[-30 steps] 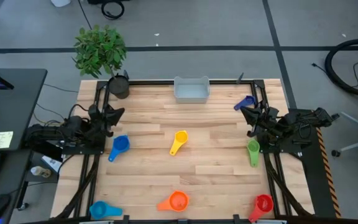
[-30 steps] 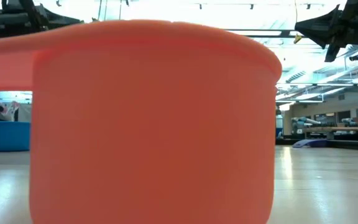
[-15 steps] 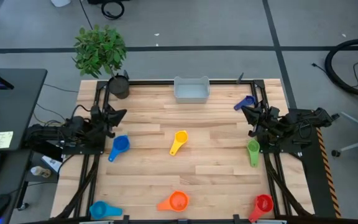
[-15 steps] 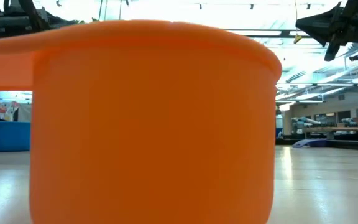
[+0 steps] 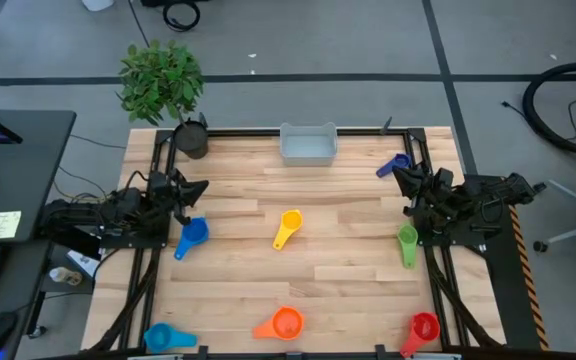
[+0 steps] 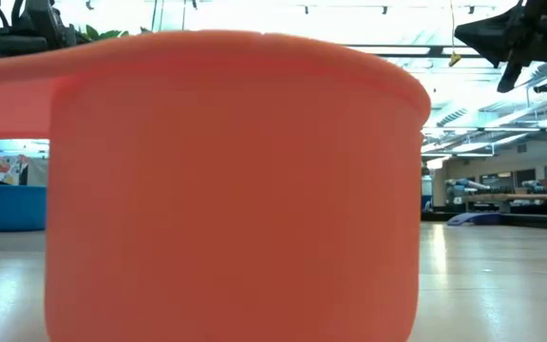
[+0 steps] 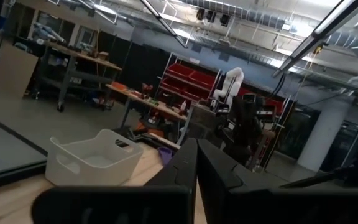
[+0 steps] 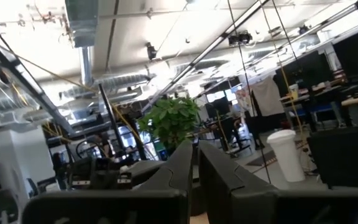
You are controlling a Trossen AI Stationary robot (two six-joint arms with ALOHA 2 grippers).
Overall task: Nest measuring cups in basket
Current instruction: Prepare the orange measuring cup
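Seven measuring cups lie apart on the wooden table: blue (image 5: 194, 234), yellow (image 5: 288, 225), green (image 5: 407, 240), purple (image 5: 395, 164), orange (image 5: 285, 323), light blue (image 5: 163, 338) and red (image 5: 423, 327). The orange cup (image 6: 235, 190) fills the low view. The pale basket (image 5: 308, 143) stands at the far edge, also visible in the left wrist view (image 7: 92, 162). My left gripper (image 5: 200, 187) hovers shut at the table's left side, above and beyond the blue cup. My right gripper (image 5: 400, 172) hovers shut at the right side, next to the purple cup.
A dark pot (image 5: 191, 138) with a green plant (image 5: 161, 80) stands at the far left corner. Black frame rails (image 5: 158, 170) run along both sides of the table. Open wood lies between the cups around the middle.
My left gripper has tipped down a little and rolled slightly, its tips now reaching a bit more toward the table's middle. The cups and the basket have stayed where they were.
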